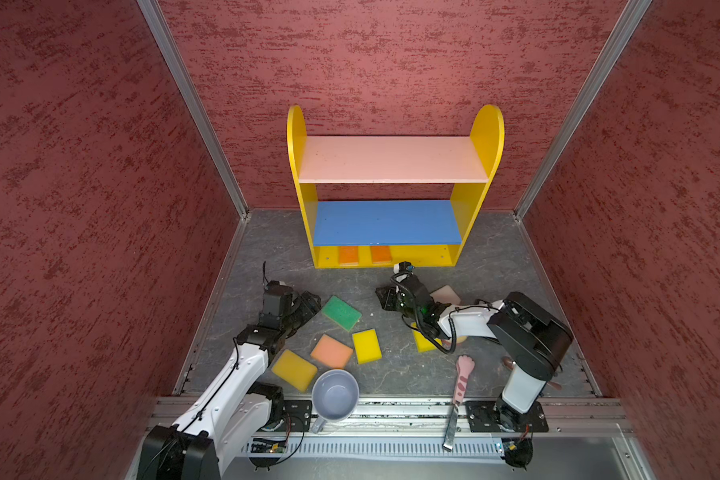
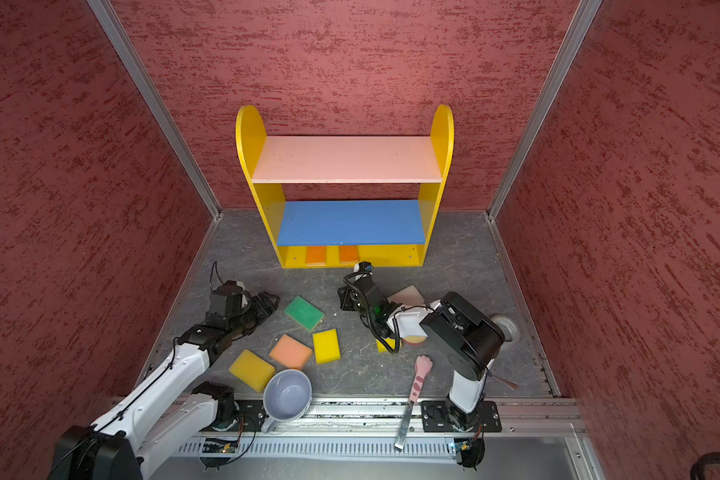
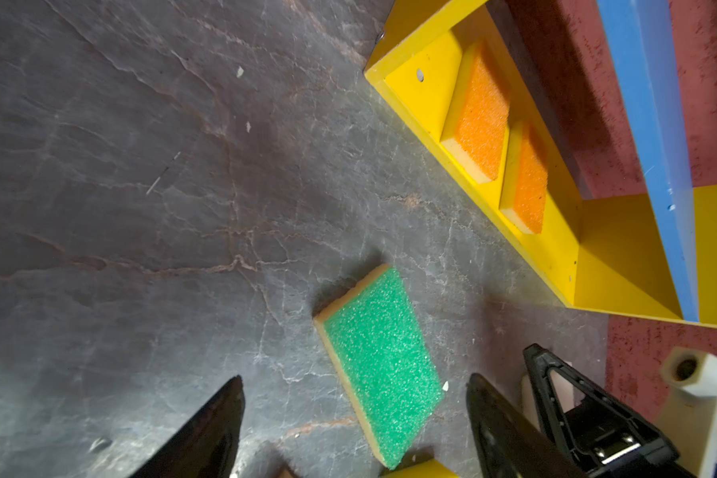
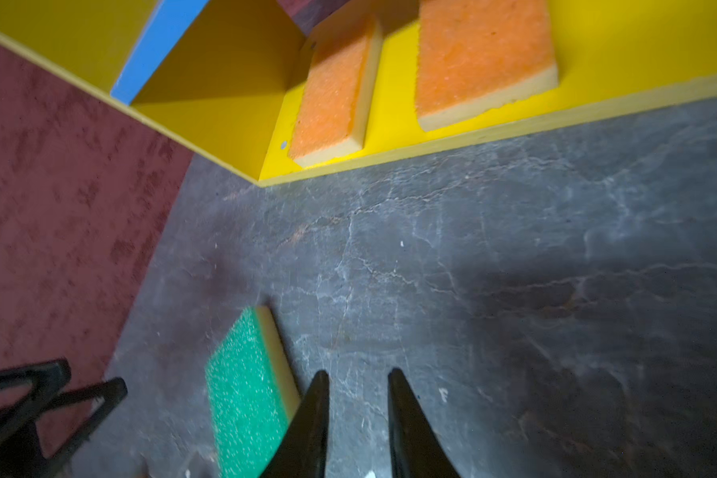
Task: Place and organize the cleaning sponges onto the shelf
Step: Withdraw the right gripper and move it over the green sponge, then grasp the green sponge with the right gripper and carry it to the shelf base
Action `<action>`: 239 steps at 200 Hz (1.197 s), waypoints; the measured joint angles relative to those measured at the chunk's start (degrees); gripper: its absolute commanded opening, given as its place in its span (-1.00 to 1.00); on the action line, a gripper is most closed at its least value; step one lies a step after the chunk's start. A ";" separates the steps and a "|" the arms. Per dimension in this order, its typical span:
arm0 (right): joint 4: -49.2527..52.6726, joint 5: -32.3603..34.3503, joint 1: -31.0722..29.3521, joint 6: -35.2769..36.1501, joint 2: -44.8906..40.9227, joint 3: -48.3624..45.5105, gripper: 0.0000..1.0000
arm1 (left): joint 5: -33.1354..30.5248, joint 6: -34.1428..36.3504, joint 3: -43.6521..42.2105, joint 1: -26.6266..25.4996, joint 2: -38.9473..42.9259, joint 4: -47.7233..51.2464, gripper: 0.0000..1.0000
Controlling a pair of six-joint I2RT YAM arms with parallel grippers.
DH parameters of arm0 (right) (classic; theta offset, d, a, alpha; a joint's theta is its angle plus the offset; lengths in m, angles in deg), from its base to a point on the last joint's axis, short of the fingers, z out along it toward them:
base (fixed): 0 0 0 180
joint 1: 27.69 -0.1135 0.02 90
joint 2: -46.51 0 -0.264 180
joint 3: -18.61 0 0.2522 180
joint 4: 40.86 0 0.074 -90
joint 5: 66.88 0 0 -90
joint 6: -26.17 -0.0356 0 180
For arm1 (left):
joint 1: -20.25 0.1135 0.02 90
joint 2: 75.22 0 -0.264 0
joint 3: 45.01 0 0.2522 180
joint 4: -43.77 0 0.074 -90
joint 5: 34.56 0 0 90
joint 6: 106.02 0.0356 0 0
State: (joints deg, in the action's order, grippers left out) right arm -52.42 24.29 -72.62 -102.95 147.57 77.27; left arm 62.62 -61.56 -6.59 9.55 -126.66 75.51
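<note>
now the shelf (image 1: 486,137) stands at centre in both top views, two orange sponges (image 1: 348,254) side by side on its bottom board. on the worktop (image 1: 275,249), lower centre, lie a green sponge (image 1: 341,312), a peach sponge (image 1: 331,351) and two yellow sponges (image 1: 366,345). the left jaws gape wide and empty, just beside the green sponge. the right jaws stand slightly apart, gripping nothing, at mid frame between the green sponge and a pale pink sponge (image 1: 447,294).
</note>
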 measured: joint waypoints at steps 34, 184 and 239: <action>7.30 -1.31 -2.97 6.82 1.51 4.63 -0.16 | 1.75 0.37 -0.33 -0.02 -3.41 -0.28 0.67; 16.22 -4.85 -8.33 11.04 11.39 15.54 -0.59 | 4.63 0.17 1.79 -2.73 -19.58 -10.14 0.49; 13.62 -4.55 -7.08 9.81 8.87 11.10 -1.00 | 4.42 -0.07 7.10 -6.88 -24.72 -11.82 0.49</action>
State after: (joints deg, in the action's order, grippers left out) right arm -38.81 19.74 -79.70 -93.13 156.44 88.38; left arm 67.04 -61.62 0.52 2.67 -151.38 63.68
